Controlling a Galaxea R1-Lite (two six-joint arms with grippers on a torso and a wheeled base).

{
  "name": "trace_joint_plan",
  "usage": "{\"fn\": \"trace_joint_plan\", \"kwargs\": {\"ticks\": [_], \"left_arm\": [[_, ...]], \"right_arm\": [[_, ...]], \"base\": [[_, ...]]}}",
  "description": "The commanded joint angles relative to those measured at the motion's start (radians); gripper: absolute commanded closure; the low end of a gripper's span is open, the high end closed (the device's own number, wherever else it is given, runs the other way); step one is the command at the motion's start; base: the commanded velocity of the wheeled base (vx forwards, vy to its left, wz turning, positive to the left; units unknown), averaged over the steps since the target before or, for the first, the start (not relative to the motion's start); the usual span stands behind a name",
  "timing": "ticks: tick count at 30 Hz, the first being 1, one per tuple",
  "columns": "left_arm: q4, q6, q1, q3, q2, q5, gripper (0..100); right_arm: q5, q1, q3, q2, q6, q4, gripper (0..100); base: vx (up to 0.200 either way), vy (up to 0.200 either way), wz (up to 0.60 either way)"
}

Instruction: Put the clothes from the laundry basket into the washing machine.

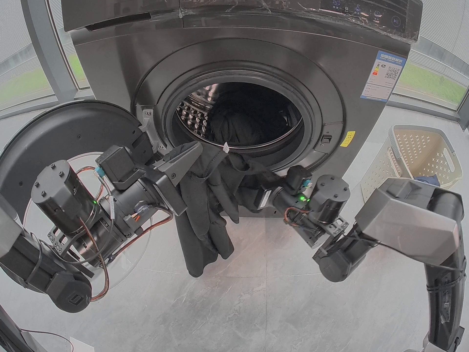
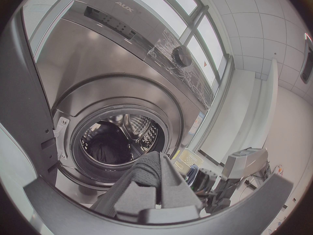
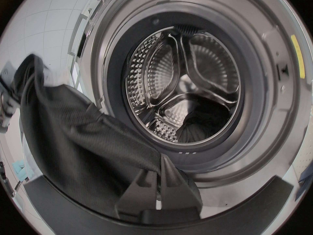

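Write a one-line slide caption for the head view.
Left gripper and right gripper hold a black fabric garment before the open dark-grey washing machine; beige perforated plastic laundry basket at right.

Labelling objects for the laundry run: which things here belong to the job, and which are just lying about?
Job: black garment, gripped by left pincer and right pincer; washing machine, door open; dark clothes already inside; laundry basket.
Lying about: energy label; yellow sticker.
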State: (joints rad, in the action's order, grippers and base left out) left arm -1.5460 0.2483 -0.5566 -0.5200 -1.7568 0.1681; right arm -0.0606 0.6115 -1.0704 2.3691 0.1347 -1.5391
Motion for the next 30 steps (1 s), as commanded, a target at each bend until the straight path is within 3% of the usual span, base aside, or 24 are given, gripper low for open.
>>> {"fn": "trace_joint_plan", "kwargs": {"ticks": [1,13,21,22,30], "left_arm": [[0.000,-0.001,0.000,0.011,-0.003,-0.001,100],[-0.002,-0.007,-0.055,0.054,-0.006,0.013,100],[-0.002,0.002,-0.062,0.032,-0.024,0.016,100],[-0.002,0.002,-0.062,0.032,-0.026,0.016,0],[-0.002,-0.007,-0.057,0.037,-0.193,0.016,0]], "right_arm": [[0.015,-0.058,0.149,-0.202,0.010,-0.001,100],[0.027,-0.041,0.432,-0.496,0.028,-0.003,100],[0.027,-0.042,0.445,-0.568,0.045,-0.003,100],[0.027,-0.042,0.446,-0.570,0.045,-0.003,100],[0.024,-0.013,0.441,-0.604,0.042,-0.003,100]], "base": [[0.000,0.000,0.00],[0.000,0.000,0.00],[0.000,0.000,0.00],[0.000,0.000,0.00],[0.000,0.000,0.00]]}}
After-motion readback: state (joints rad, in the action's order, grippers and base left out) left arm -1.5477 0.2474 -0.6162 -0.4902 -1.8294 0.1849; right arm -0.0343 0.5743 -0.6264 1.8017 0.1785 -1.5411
